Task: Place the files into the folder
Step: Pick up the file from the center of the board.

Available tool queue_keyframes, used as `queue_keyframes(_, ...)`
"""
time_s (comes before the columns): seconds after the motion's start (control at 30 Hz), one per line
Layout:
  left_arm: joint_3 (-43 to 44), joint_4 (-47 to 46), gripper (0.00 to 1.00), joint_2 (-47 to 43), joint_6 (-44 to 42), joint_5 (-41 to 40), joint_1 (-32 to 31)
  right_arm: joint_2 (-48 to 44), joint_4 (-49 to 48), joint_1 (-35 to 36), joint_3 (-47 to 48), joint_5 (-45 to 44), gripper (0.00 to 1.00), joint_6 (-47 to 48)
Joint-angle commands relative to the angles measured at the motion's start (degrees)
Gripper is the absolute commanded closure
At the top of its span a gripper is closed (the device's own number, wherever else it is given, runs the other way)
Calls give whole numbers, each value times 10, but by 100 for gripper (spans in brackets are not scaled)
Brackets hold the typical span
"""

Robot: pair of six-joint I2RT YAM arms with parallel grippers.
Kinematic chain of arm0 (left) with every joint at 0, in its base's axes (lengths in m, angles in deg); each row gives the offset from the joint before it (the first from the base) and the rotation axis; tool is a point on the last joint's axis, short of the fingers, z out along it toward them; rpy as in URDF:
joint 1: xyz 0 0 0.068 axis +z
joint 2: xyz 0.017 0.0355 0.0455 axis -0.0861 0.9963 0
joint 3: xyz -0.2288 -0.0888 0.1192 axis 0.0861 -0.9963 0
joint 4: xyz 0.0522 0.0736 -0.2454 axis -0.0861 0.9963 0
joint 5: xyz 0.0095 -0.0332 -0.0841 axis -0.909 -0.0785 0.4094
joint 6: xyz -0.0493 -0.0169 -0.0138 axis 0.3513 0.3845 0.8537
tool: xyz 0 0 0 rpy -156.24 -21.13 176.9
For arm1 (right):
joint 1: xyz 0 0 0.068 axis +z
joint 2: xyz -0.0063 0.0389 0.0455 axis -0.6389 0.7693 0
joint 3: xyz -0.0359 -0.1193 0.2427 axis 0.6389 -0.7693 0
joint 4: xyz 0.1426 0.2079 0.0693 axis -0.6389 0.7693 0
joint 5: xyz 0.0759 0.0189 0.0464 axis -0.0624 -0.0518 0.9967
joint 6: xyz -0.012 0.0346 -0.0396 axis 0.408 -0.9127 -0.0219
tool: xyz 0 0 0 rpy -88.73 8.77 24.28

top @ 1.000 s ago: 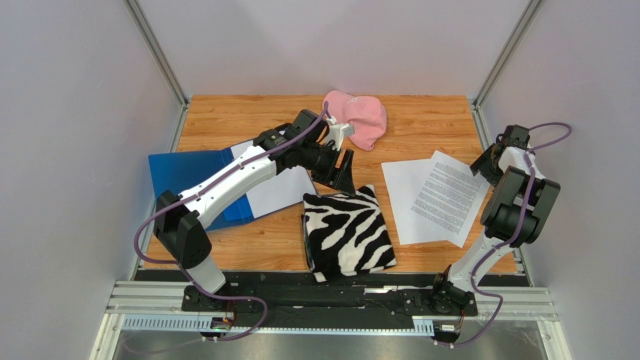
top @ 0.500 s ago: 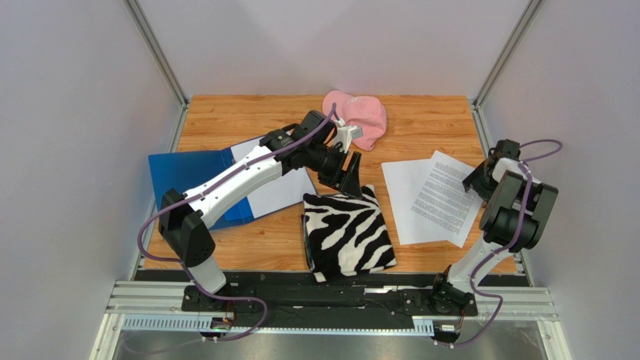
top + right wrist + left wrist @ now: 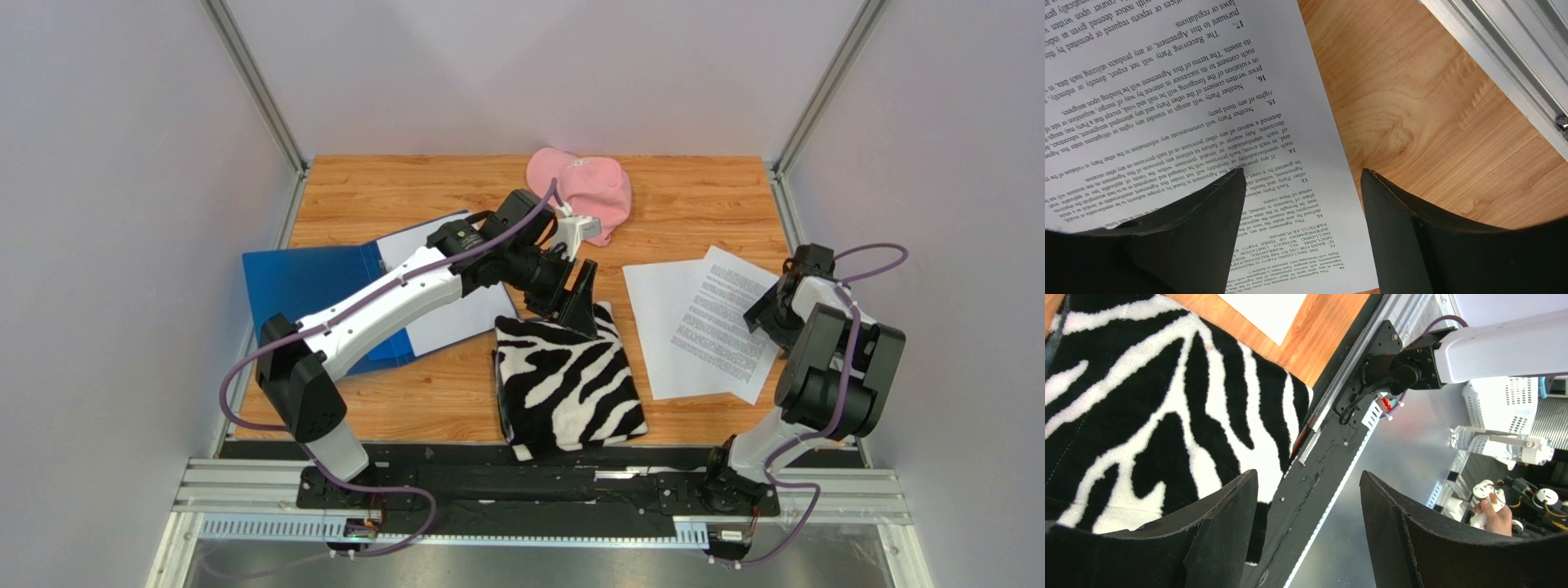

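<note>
Down comes the right gripper [image 3: 1303,177] toward the files [image 3: 705,325], jaws spread, straddling the printed sheet's edge. The left gripper [image 3: 577,288] drifts over the zebra cloth [image 3: 567,380], spread too, empty. Far left, the folder [image 3: 307,282] lies open. Flat paper could slip or crumple under a pinch.

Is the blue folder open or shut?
Open: the folder lies spread flat, with a white sheet on its inner face.

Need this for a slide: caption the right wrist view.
Open right pincer poised over the edge of a printed file on the wooden table.
</note>
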Motion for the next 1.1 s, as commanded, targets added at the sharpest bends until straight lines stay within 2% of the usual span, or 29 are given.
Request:
queue_keyframes(0.0, -5, -18, 29, -33, 11, 0, -6, 13, -6, 7, 3, -12, 30, -10)
queue_keyframes(0.23, -3, -22, 29, -26, 13, 0, -6, 40, -10, 16, 0, -10, 39, -6)
queue_keyframes(0.33, -4, -22, 29, -24, 12, -2, -7, 40, -23, 17, -5, -6, 50, -4)
queue_keyframes(0.5, 2, -21, 29, -15, 11, -4, -7, 37, -31, 18, -10, 2, 59, -2)
queue_keyframes(0.6, 5, -25, 29, -12, 12, -1, -6, 29, -27, 23, -7, 1, 52, 3)
queue_keyframes(0.63, 4, -25, 29, -12, 11, 1, -7, 20, -30, 24, -8, 10, 44, 8)
queue_keyframes(0.73, -1, -28, 29, -15, 5, 2, -6, -1, -37, 25, -22, 38, 29, 26)
queue_keyframes(0.87, 5, -18, 29, -13, -2, 11, -7, -57, -49, 25, -54, 43, 23, 34)
queue_keyframes(1.07, -5, -29, 29, -27, 9, 17, -7, -33, -38, 25, -54, 48, 22, 38)
